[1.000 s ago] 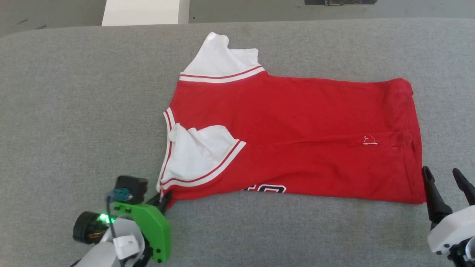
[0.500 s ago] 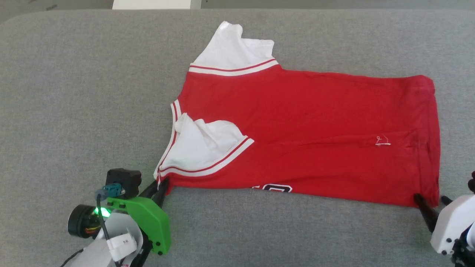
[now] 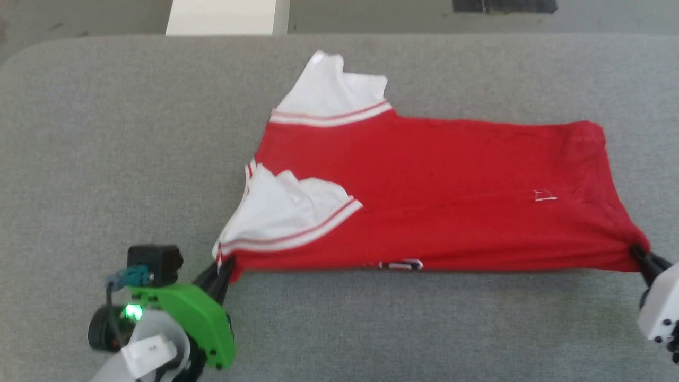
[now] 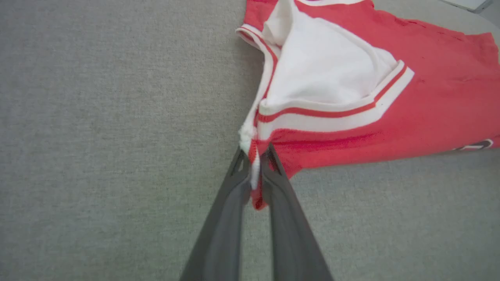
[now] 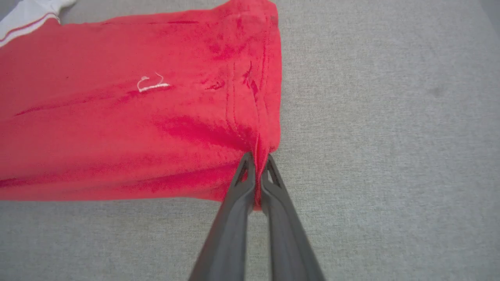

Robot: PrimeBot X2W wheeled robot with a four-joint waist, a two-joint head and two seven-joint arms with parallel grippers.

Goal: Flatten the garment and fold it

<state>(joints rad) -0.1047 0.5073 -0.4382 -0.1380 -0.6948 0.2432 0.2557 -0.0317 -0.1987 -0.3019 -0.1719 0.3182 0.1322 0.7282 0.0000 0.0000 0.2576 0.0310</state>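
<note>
Grey fabric-covered surface [image 3: 106,159] spans the head view. The garment [image 3: 451,175], red, lies on it folded lengthwise, collar end toward the robot's left and hem toward its right. Its near edge is pulled into a straight taut line between the two grippers. The far white sleeve [image 3: 334,87] sticks out flat at the back. The near white sleeve [image 3: 286,212] is folded over onto the red body, rumpled. Left gripper [image 3: 224,267] is clamped on the near shoulder corner at the striped trim. Right gripper [image 3: 638,253] is clamped on the near hem corner, cloth bunched at the pinch. Number print [image 3: 400,263] peeks out at the near fold, blurred, probably black-and-white. Small white logo [image 3: 545,197] sits near the hem.
</note>
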